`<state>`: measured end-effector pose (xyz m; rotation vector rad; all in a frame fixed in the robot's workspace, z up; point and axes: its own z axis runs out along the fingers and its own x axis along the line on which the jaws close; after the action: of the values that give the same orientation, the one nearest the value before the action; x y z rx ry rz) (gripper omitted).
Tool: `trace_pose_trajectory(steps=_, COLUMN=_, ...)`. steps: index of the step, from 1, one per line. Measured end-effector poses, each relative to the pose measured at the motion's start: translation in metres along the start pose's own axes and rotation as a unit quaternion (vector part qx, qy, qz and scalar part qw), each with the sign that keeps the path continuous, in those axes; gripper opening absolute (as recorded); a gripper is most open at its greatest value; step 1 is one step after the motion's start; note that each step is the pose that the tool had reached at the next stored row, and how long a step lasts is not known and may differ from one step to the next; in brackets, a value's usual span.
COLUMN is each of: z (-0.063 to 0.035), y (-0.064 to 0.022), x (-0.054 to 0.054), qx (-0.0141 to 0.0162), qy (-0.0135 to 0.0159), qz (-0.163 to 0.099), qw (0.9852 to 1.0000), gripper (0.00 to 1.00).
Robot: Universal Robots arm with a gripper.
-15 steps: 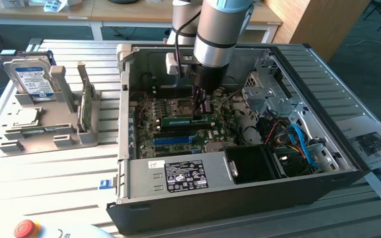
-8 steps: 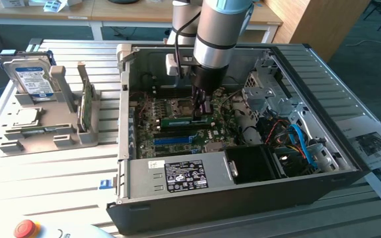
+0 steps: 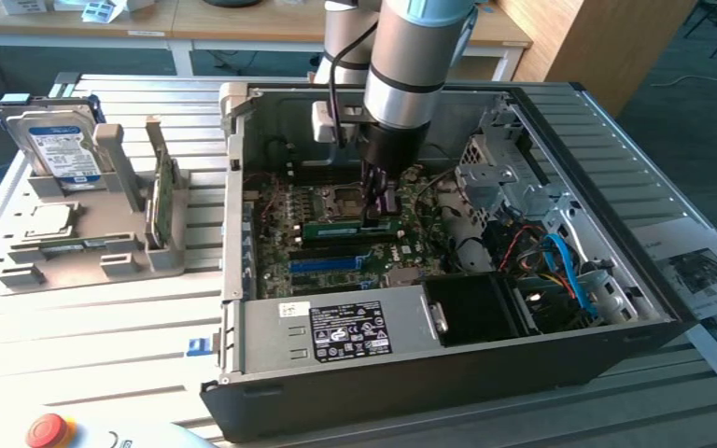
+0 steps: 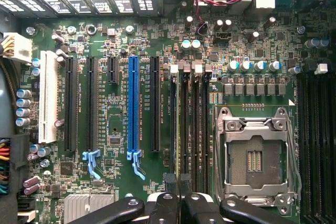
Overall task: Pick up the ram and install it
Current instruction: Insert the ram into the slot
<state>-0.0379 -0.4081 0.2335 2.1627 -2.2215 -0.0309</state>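
Note:
The ram (image 3: 340, 227), a slim green stick, stands on edge at the memory slots beside the CPU socket (image 3: 340, 198) inside the open computer case (image 3: 458, 373). My gripper (image 3: 377, 217) reaches straight down into the case, its fingers shut on the ram's right end as the exterior view shows it. In the wrist view the two black fingertips (image 4: 170, 184) sit close together, and the ram's thin edge (image 4: 177, 129) runs away from the gripper (image 4: 178, 184) along the row of black memory slots (image 4: 195, 129). Whether the stick is fully seated I cannot tell.
To the exterior view's left, a grey holder (image 3: 122, 252) carries a hard drive (image 3: 57, 145), an upright green card (image 3: 160, 191) and a chip (image 3: 41, 221). The power supply (image 3: 333, 331) and blue cables (image 3: 564, 261) crowd the case's near side. A red stop button (image 3: 49, 429) sits at the front.

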Motion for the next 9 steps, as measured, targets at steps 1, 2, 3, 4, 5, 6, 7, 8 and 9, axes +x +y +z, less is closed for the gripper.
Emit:
trace_pose_trajectory(steps=1, z=0.0, y=0.0, x=0.0, qx=0.0, qy=0.0, qz=0.0, qw=1.0, gripper=0.12)
trace_pose_trajectory(steps=2, z=0.0, y=0.0, x=0.0, qx=0.0, qy=0.0, qz=0.0, qw=1.0, gripper=0.12)
trace_pose_trajectory(steps=3, z=0.0, y=0.0, x=0.0, qx=0.0, qy=0.0, qz=0.0, qw=1.0, gripper=0.12)
trace_pose_trajectory(steps=4, z=-0.0001, y=0.0, x=0.0, qx=0.0, qy=0.0, qz=0.0, qw=1.0, gripper=0.12)
trace_pose_trajectory(steps=5, z=0.0, y=0.0, x=0.0, qx=0.0, qy=0.0, qz=0.0, qw=1.0, gripper=0.12)
trace_pose_trajectory(steps=6, z=-0.0001, y=0.0, x=0.0, qx=0.0, qy=0.0, qz=0.0, qw=1.0, gripper=0.12)
trace_pose_trajectory(steps=7, z=-0.0001, y=-0.0001, x=0.0004, qx=0.0, qy=0.0001, qz=0.0, qw=1.0, gripper=0.12)
trace_pose_trajectory(steps=8, z=-0.0001, y=-0.0001, x=0.0015, qx=0.0, qy=0.0001, qz=0.0, qw=1.0, gripper=0.12)
trace_pose_trajectory(steps=9, z=0.0, y=-0.0001, x=0.0027, qx=0.0, qy=0.0001, qz=0.0, qw=1.0, gripper=0.12)
